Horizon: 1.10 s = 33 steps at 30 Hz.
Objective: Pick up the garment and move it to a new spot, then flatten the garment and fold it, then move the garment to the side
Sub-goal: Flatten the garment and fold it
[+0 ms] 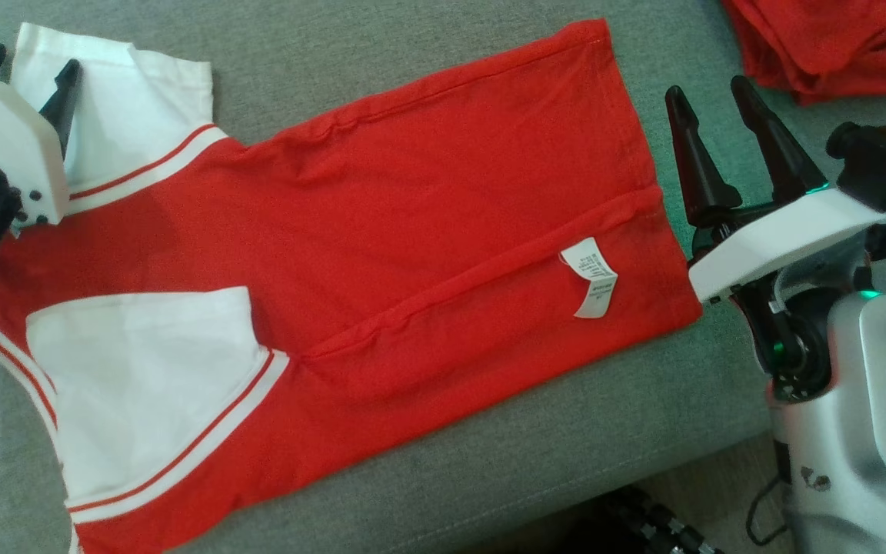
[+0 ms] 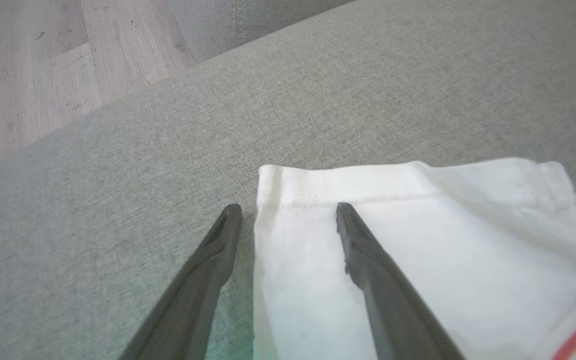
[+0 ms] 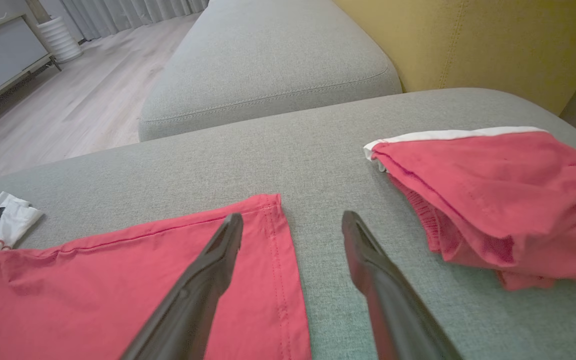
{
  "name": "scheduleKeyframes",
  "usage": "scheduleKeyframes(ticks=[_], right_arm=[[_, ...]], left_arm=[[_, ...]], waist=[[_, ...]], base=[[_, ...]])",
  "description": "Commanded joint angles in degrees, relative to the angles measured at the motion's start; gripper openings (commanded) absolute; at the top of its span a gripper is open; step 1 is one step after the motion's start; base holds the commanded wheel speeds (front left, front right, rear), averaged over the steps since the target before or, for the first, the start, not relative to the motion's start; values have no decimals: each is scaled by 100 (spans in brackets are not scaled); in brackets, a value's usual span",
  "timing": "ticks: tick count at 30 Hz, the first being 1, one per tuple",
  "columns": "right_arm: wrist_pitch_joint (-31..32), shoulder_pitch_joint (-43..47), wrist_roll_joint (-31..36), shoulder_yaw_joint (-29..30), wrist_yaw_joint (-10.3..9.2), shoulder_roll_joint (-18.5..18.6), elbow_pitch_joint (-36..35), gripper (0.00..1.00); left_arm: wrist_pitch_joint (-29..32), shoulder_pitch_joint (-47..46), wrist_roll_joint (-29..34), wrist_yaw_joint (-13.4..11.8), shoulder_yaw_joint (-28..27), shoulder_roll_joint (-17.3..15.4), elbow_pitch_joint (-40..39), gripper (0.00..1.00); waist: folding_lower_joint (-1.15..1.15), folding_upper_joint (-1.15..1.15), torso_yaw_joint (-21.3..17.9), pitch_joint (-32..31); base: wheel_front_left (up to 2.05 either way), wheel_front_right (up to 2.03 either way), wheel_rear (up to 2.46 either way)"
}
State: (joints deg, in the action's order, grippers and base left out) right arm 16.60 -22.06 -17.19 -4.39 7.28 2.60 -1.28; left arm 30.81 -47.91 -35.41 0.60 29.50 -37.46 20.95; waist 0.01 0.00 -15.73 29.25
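The garment point(image 1: 381, 231) is a red shirt with white sleeves and red-striped trim, lying flat across the grey sofa seat with one side folded over and a white care label point(image 1: 591, 277) showing. My left gripper point(image 1: 28, 73) hovers open over the upper white sleeve point(image 2: 393, 225) at the far left; one finger is above the sleeve, the other just off its edge. My right gripper point(image 1: 708, 96) stands open beside the hem point(image 3: 268, 240) at the right, with one finger over the red cloth and one over bare cushion. Neither holds anything.
A second red garment point(image 3: 493, 200) with white trim lies bunched at the back right of the seat. The seat's front edge point(image 1: 566, 492) runs along the bottom. A yellow cushion point(image 3: 468, 40) and another grey cushion point(image 3: 268, 60) lie beyond; wooden floor point(image 2: 28, 65) is past the left edge.
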Motion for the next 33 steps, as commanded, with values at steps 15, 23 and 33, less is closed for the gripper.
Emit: scheduleKeyframes(ticks=[15,23,33], right_arm=[[-1,-414,13,-242,21,28,-12,100],[496,-1182,300,-322,21,380,637,100],[1167,-1821,463,-261,21,940,1832,100]], left_arm=[[263,-353,-123,168,-11,-117,-86,0],[-445,-486,-10,81,-90,85,-72,0],[-1079,-399,-13,154,-5,432,-634,0]], waist=[[-1,0,-31,81],[-1,0,332,-99],[-1,0,1005,-255]], base=[[0,0,0],[0,0,0],[0,0,0]])
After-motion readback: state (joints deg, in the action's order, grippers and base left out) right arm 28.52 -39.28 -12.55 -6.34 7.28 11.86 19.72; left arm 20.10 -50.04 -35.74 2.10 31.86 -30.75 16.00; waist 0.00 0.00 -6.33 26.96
